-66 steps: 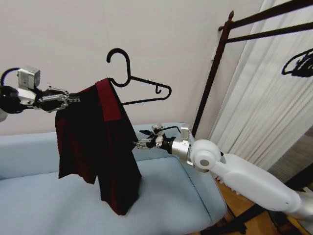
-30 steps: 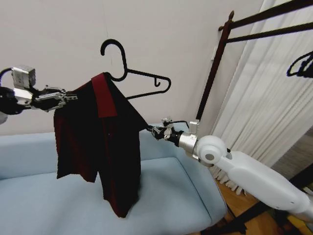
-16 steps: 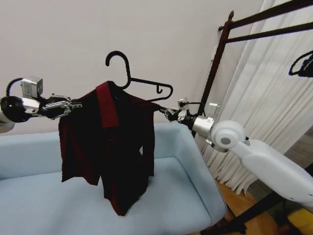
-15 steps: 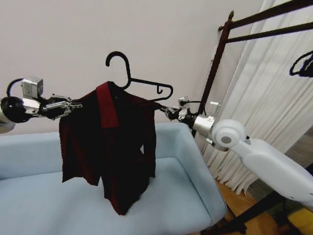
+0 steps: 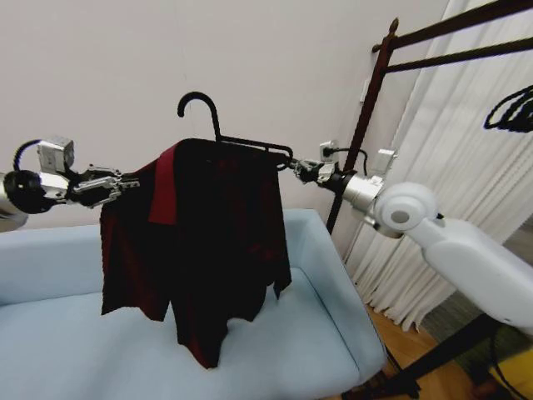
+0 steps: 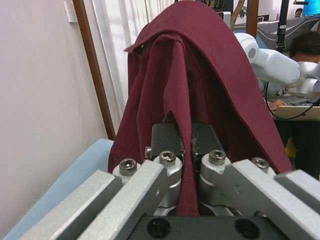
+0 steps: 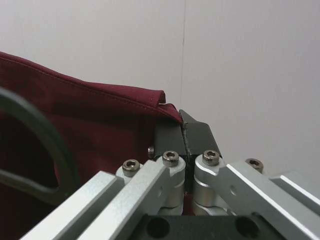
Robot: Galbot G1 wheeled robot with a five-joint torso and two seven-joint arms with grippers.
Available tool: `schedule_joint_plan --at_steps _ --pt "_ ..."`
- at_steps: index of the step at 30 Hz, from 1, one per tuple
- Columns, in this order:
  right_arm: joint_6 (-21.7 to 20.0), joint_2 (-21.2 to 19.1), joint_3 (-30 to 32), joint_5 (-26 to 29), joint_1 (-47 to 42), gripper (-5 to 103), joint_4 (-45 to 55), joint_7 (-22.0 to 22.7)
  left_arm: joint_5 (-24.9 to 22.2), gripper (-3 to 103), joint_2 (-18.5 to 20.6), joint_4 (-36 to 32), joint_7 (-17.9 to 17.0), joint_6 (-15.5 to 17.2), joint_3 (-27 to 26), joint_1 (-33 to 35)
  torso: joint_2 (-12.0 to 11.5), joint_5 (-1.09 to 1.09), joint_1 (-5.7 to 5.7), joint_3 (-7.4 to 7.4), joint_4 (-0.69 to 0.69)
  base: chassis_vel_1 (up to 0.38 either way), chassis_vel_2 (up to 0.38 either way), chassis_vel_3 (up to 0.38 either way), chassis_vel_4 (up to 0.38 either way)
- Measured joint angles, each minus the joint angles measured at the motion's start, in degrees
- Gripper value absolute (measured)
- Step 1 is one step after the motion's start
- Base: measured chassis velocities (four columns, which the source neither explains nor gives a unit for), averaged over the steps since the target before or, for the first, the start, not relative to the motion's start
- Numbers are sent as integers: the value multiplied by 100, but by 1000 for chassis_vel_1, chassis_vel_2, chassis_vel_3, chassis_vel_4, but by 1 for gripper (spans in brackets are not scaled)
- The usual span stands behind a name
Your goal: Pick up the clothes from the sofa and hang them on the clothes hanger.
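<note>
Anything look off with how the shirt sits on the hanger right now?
Yes. The dark red shirt sits lopsided on the black hanger: its lighter red band hangs to the left of the hook, and the hem is uneven. The left gripper and right gripper each pinch an edge.

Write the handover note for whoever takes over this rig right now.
Left end effector: shut on one top edge of the dark red fabric shirt, out on the robot's left.
Right end effector: shut on the shirt's opposite edge, beside the end of the black plastic hanger.
Shirt: clear of the light blue sofa, stretched between both end effectors, apparently partly draped over the hanger.
Done: pickup and spreading.
Left: pull the shirt's right shoulder over the hanger's bare right end, check that it sits properly and release. The dark wooden clothes rack stands to the right.
</note>
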Motion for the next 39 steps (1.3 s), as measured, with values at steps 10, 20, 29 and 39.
schedule_joint_plan --at_steps 10,20,29,39 --pt "109 -46 -71 -329 183 0 -33 -46 130 2 -111 -1 -114 27 39 9 0 0 0 0 0 0 0 0 0" --pt "190 -55 -151 -1161 260 0 82 106 342 2 -302 -232 -937 196 31 -4 0 -1 0 0 0 0 0 0 0" --pt "237 47 -174 -1500 335 0 127 359 417 2 -441 -539 -1877 281 27 -20 0 -1 0 0 0 0 0 0 0" --pt "266 297 -133 -2159 454 0 170 568 649 2 -586 -751 -2127 440 68 5 0 -1 0 0 1 0 0 0 0"
